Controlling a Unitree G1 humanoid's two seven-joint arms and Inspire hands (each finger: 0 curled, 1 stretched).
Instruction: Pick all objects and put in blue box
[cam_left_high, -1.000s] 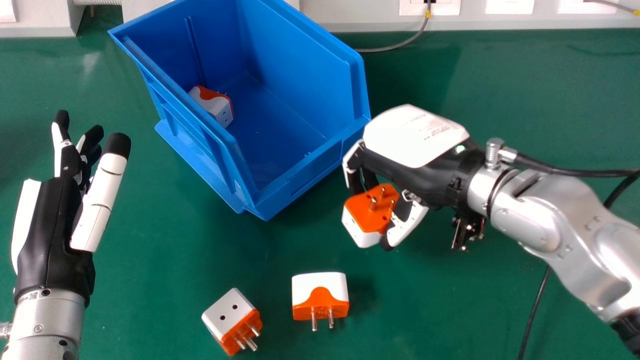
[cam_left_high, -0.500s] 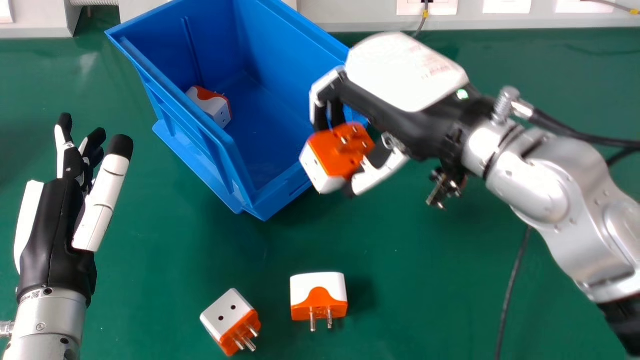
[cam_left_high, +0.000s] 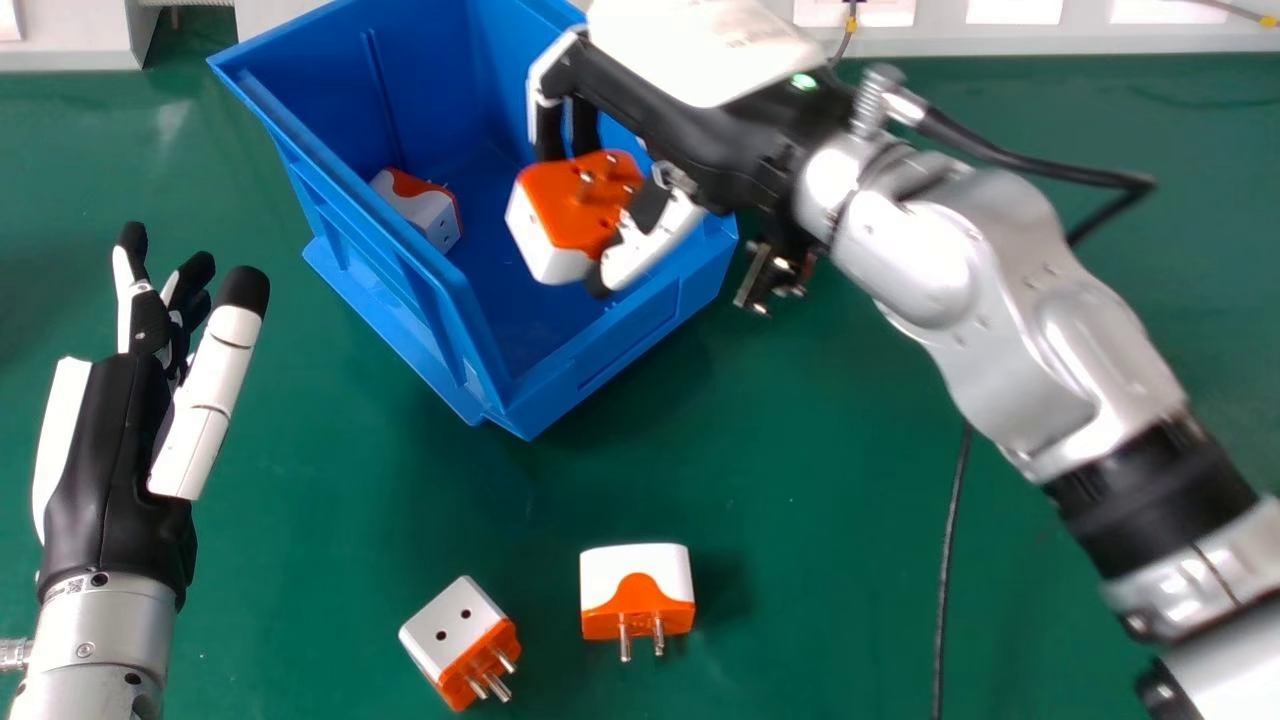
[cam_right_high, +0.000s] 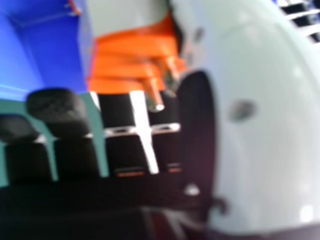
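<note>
Right robot hand (cam_left_high: 660, 115) has swung over the box (cam_left_high: 620, 345), pinching a plug (cam_left_high: 562, 212), prongs upward.

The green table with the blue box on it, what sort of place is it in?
Probably a robot lab or workshop. A robot's right hand holds a plug adapter by the blue box, its left hand is over the green table, and there's a cable at the back.

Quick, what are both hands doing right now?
Left hand: open, holding nothing.
Right hand: closed on an orange and white plug adapter.
</note>
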